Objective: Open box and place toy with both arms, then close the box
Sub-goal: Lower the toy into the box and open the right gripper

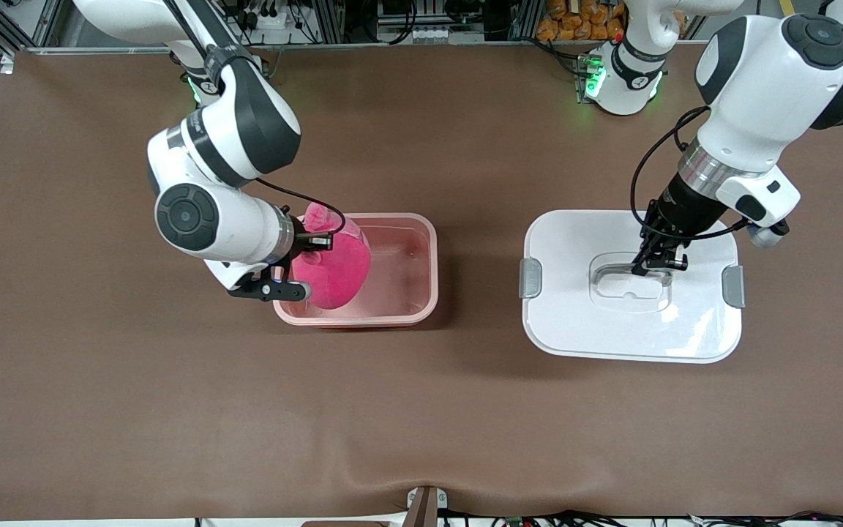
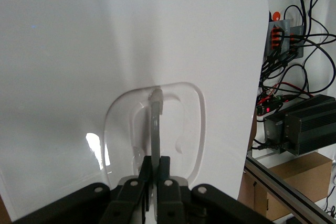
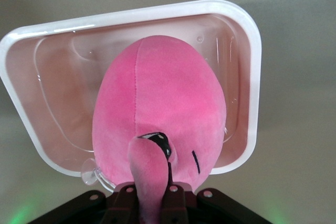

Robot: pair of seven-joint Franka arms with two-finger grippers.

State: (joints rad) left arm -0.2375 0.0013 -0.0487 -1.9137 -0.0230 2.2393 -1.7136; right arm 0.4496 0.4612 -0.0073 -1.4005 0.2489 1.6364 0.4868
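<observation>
Right gripper (image 1: 317, 241) pinches the toy (image 1: 334, 267) by an ear, dangling it over the open box (image 1: 421, 293) to drop in, while left gripper (image 1: 654, 260) clamps the lid (image 1: 575, 329) handle (image 2: 156, 124), lid held up toward the left arm's end, probably for reclosing.

The open box (image 1: 421, 245) has bare floor toward the left arm's end; the toy (image 1: 334, 267), pinched by the right gripper (image 1: 313, 241), hangs over the rest. The lid (image 1: 575, 322) hangs well apart, its handle (image 1: 615, 269) clamped by the left gripper (image 1: 654, 258).
</observation>
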